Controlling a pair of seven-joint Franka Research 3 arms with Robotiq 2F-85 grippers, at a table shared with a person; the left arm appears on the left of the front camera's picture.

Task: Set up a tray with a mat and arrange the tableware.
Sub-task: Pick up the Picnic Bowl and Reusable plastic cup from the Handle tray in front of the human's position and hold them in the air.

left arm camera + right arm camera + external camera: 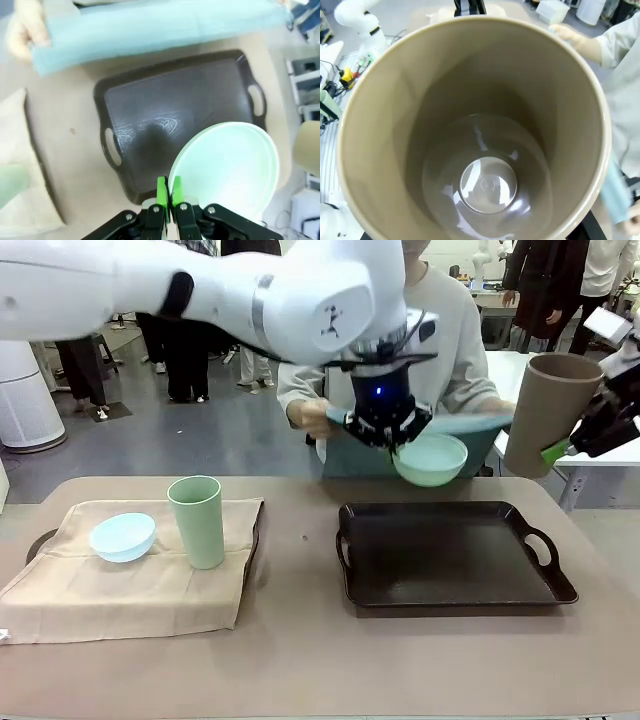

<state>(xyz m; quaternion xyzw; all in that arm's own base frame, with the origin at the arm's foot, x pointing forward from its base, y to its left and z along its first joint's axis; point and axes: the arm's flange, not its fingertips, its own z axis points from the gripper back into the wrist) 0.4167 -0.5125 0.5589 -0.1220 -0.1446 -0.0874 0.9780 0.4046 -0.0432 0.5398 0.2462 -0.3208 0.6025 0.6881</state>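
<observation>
Taking the dark tray (455,585) as reference: far to its left a pale blue bowl (123,536) and a light green cup (197,521) sit on a beige cloth (120,590) on the surface (320,670). Above the tray's far edge, the left claw (168,192) is pinched tight on the mint green bowl (431,459) rim, with a person holding a light blue mat (150,30) behind it. Up right of the tray, the right claw (556,451) grips the tan-brown cup (551,412), jaws spread wide.

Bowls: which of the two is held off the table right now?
The mint green bowl, pinched at its rim by the left gripper above the dark tray. The pale blue bowl rests on the beige cloth.
</observation>
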